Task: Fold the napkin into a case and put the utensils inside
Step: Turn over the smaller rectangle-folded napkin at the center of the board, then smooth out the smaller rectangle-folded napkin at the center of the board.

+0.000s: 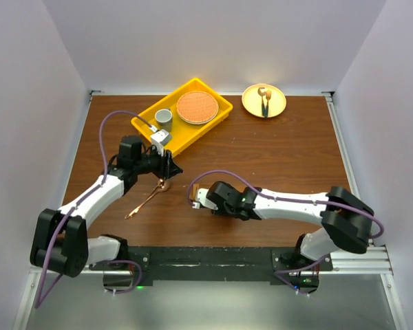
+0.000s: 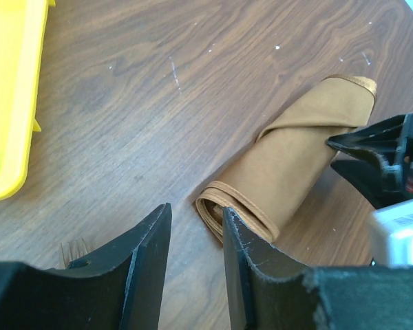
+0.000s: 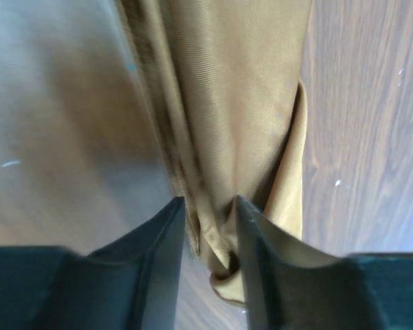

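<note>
Top external view showed you the slim copper-coloured metal spoon (image 1: 148, 199) lying bare on the brown wooden table (image 1: 275, 158), toward the front left corner. Its bowl was just under your left gripper (image 2: 196, 210). That gripper's fingers were apart, and I saw nothing between them.

The soft rust-brown cloth napkin (image 2: 296, 158) was already folded into a narrow case (image 3: 234, 103). It lay near the middle of the table, closer to the front edge. Your right gripper (image 3: 210, 203) was at one end of it. Its fingers were apart, with the cloth edge in the gap, and did not look to be squeezing it.

I think you were at the spoon step. Next you would need to grab the spoon and slide it into the open end of the case, which might slip.

At the back edge, the yellow plastic tray (image 1: 189, 134) held a small grey cup (image 1: 164, 117) and a round orange woven mat (image 1: 197, 107). The round yellow plate (image 1: 279, 106) beside it held two short dark-handled utensils (image 1: 264, 102) with gold heads.
</note>
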`<state>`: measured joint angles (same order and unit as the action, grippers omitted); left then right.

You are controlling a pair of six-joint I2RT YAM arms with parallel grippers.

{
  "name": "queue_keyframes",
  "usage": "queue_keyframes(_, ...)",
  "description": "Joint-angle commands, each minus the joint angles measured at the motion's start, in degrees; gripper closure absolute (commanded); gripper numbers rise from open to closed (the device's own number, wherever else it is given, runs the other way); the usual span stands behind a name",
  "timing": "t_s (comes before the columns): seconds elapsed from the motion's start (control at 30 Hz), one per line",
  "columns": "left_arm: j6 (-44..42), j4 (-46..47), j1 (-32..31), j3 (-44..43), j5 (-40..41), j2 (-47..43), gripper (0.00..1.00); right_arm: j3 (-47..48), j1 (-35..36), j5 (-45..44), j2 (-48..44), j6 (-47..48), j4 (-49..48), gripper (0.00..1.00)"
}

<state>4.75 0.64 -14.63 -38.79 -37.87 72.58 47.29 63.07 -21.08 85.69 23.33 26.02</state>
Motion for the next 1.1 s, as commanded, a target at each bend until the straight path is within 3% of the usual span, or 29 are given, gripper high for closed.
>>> queue_keyframes(0.0, -4.47, -5.98, 0.39, -0.32, -0.8, -3.05, 0.6, 3.16, 1.62, 6.3, -4.13, -2.68, 2.8, 0.37)
queue_keyframes(0.07, -8.78, -9.33, 0.39, -2.16, -1.33, -3.58, 0.6, 4.91, 1.79, 9.55, -4.65, -3.12, 4.65, 0.3)
queue_keyframes(0.17, -16.94, -17.23, 0.39, -4.89, -1.6, -4.55, 0.61, 6.67, 1.8, 13.07, -6.76, -3.47, 7.46, 0.32)
queue_keyframes(0.3, -21.01, -22.09, 0.48, -7.88, -5.1, -2.71, 0.67, 9.66, -0.56, 18.34, -12.1, -3.38, 12.2, 0.34)
queue_keyframes(0.4, -20.23, -20.78, 0.4, -8.67, -8.27, -0.16, 0.7, 13.35, -11.36, 27.91, -16.93, -2.34, 15.79, 0.32)
queue_keyframes(0.53, -22.15, -20.68, -1.97, -11.31, -9.77, 4.58, 0.73, 13.45, -21.13, 33.03, -20.91, 8.8, 18.72, 0.36)
queue_keyframes(0.6, -22.95, -20.86, -4.26, -12.97, -9.51, 7.22, 0.76, 13.18, -27.01, 36.09, -20.22, 11.64, 21.24, 0.45)
queue_keyframes(0.67, -22.25, -19.2, -5.92, -13.42, -8.98, 8.98, 0.79, 13.88, -34.1, 39.96, -18.29, 13.58, 22.4, 0.48)
queue_keyframes(0.77, -21.81, -17.52, -7.77, -13.95, -7.93, 11.0, 0.82, 15.28, -39.4, 43.66, -12.77, 13.32, 22.49, 0.55)
queue_keyframes(0.93, -21.81, -16.82, -11.03, -14.74, -5.73, 13.64, 0.86, 17.05, -44.69, 46.74, -4.67, 13.4, 24.78, 0.56)
queue_keyframes(1.07, -20.92, -15.41, -12.79, -14.3, -5.02, 15.57, 0.88, 15.29, -45.05, 47.01, -2.29, 14.81, 23.73, 0.55)
